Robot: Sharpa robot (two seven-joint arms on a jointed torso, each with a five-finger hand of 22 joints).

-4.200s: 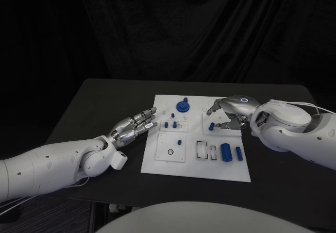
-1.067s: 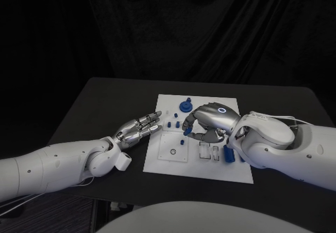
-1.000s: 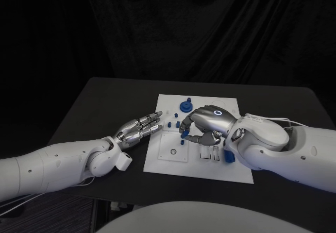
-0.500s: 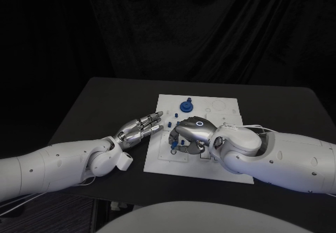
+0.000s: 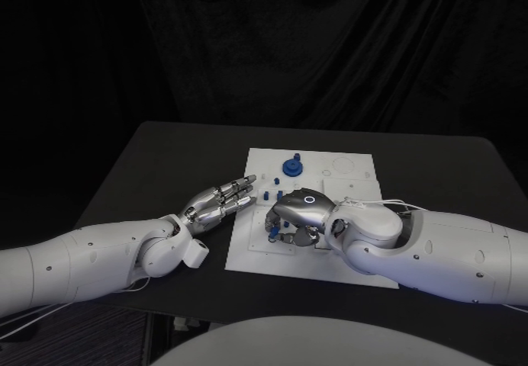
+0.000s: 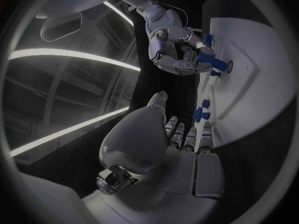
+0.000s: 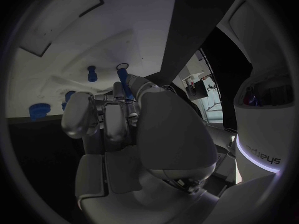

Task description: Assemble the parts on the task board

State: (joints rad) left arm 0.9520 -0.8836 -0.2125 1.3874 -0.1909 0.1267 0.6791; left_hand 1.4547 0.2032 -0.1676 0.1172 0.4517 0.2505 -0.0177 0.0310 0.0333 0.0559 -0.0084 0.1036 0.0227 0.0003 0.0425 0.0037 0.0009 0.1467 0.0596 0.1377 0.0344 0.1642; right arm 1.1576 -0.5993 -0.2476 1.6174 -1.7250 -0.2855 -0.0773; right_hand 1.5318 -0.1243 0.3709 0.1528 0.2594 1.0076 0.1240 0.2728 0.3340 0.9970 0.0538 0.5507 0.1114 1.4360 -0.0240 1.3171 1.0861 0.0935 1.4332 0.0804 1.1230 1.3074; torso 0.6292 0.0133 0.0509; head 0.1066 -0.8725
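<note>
The right hand (image 5: 295,217) sits over the lower left of the task board (image 5: 346,171), in the middle of the head view, and pinches a slim blue peg (image 6: 212,61) between its fingertips. In the left wrist view the peg's tip meets a small ring-shaped hole (image 6: 229,66) in the board. The step in hand looks like seating this peg. To do it well, keep the peg square to the board, press along its axis, and let go only once it stands firm; a tilt would likely jam it. The left hand (image 5: 217,200) hovers over the desk (image 5: 165,156) just beside the board's left edge, fingers stretched apart and holding nothing. A blue knobbed part (image 5: 291,165) stands near the board's upper edge.
</note>
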